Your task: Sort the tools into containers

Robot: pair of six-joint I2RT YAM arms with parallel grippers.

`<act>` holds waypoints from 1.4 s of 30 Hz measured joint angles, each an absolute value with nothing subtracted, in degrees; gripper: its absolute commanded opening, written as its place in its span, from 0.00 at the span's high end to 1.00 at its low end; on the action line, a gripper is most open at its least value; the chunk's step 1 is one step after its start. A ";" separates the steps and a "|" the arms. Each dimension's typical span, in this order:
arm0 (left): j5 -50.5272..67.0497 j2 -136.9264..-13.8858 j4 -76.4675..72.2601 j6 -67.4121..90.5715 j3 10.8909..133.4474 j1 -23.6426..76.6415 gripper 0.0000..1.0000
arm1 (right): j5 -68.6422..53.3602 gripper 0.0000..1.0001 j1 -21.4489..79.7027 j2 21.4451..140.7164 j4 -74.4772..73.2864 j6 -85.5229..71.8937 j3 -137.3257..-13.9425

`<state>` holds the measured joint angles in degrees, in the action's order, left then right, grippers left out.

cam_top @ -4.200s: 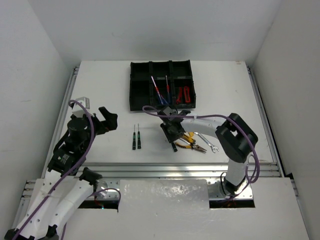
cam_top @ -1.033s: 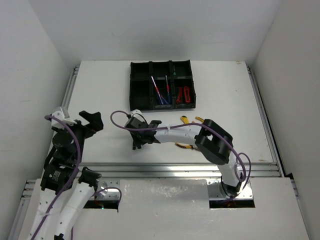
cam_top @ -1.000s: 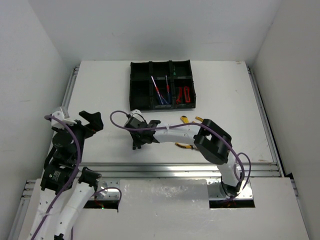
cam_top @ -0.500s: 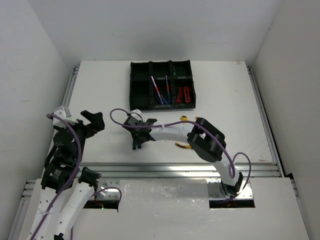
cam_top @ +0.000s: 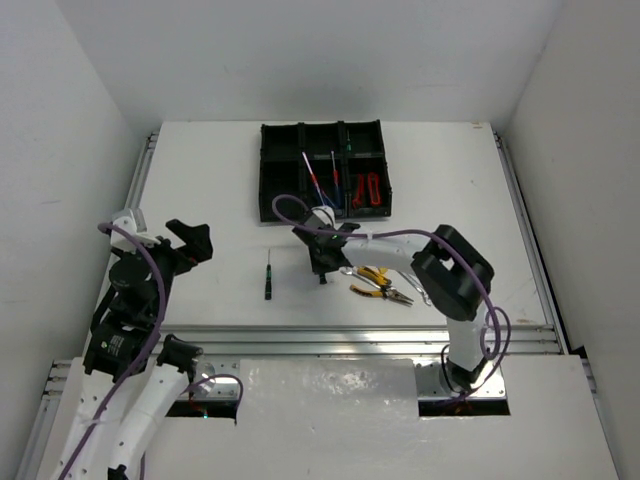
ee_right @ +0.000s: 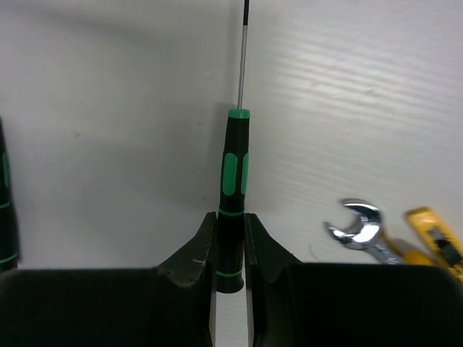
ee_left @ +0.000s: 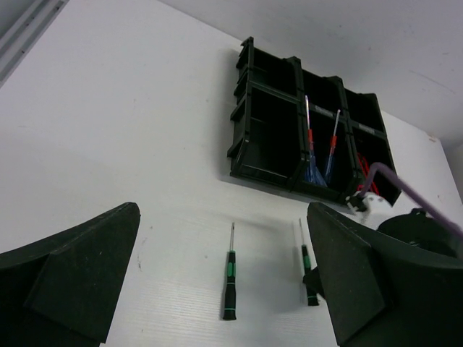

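Tools, read left to right across the bench (cam_top: 200, 170).

Far left: left fingers (ee_left: 83, 264) are spread fully wide and hold nothing. They hang over the left part of the bench, well apart from every tool.

Next right: first small screwdriver (cam_top: 268, 277), black with green bands. It lies loose on the bench with its shaft pointing toward the far side, and nothing touches it.

Next right: right fingers (ee_right: 194, 262) are nearly closed and clamped on the handle end of the second small screwdriver (ee_right: 233, 163), also black and green. One finger sits on each side of the handle and the shaft sticks out ahead of them. Cannot tell whether this screwdriver is lifted or rests on the bench.

Just right of the right fingers: yellow-handled pliers (cam_top: 380, 283) lie flat on the bench. A silver wrench (ee_right: 356, 225) lies against them; the right wrist view shows its open end and the rest runs out of frame. Both are loose.

Far side of the bench, beyond the two small screwdrivers: black tray (cam_top: 264, 175) with six compartments in two rows of three.
- Middle near compartment: two blue-and-red screwdrivers (cam_top: 320, 182), tilted, with their shafts leaning toward the far row.
- Right near compartment: red-handled cutters (cam_top: 367, 188).
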<state>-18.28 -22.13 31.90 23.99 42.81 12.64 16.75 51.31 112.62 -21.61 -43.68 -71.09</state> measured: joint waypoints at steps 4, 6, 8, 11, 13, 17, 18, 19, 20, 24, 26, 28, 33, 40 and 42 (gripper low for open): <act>-17.80 -23.03 31.92 23.86 42.81 12.64 0.00 | 17.93 1.00 49.76 107.92 -21.96 -41.67 -69.19; -17.72 -23.18 31.90 23.83 42.78 12.64 0.00 | 18.17 1.00 49.71 104.07 -22.11 -40.18 -68.03; -17.69 -23.40 31.90 23.81 42.78 12.64 0.00 | 17.91 1.00 49.08 99.48 -22.39 -38.59 -67.26; -17.47 -24.05 31.86 23.81 42.78 12.64 0.00 | 17.23 1.00 43.99 92.58 -22.06 -36.38 -67.31; -17.28 -24.71 31.75 23.79 42.78 12.64 0.00 | 16.21 1.00 37.93 89.93 -21.74 -35.35 -68.69; -16.69 -27.18 31.22 23.55 42.78 12.62 0.00 | 12.19 1.00 25.63 92.27 -19.86 -34.22 -75.57; -16.40 -28.34 31.11 23.38 42.78 12.58 0.00 | 10.44 1.00 23.31 94.48 -19.35 -34.26 -78.24; -16.10 -29.58 31.03 23.20 42.78 12.49 0.00 | 9.50 1.00 21.80 96.77 -18.85 -34.28 -80.82; -15.70 -30.92 31.05 22.96 42.78 12.32 0.00 | 8.25 1.00 20.25 99.92 -18.20 -34.33 -84.14; -12.86 -35.22 31.00 22.09 42.78 12.19 0.00 | 3.95 0.97 16.21 116.22 -19.29 -34.46 -102.04; -11.49 -36.86 30.96 21.74 42.78 12.16 0.00 | 2.20 0.95 14.94 123.50 -19.29 -34.48 -109.97; -10.07 -39.11 30.94 21.61 42.78 12.05 0.00 | 0.10 0.95 13.61 130.98 -21.15 -34.79 -119.42; -5.37 -46.33 30.81 23.57 42.85 12.84 0.01 | -3.27 0.93 11.03 138.58 -18.35 -35.35 -125.64; -4.67 -53.36 27.46 30.11 42.17 20.47 0.01 | -4.54 0.59 10.26 144.18 -12.36 -35.92 -130.69; -6.85 -55.27 26.72 31.31 42.26 22.57 0.01 | -4.80 0.40 10.39 144.59 -11.42 -35.94 -130.69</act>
<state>-6.85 -55.27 26.72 31.31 42.26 22.57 -4.80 10.39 144.59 -11.42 -35.94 -130.69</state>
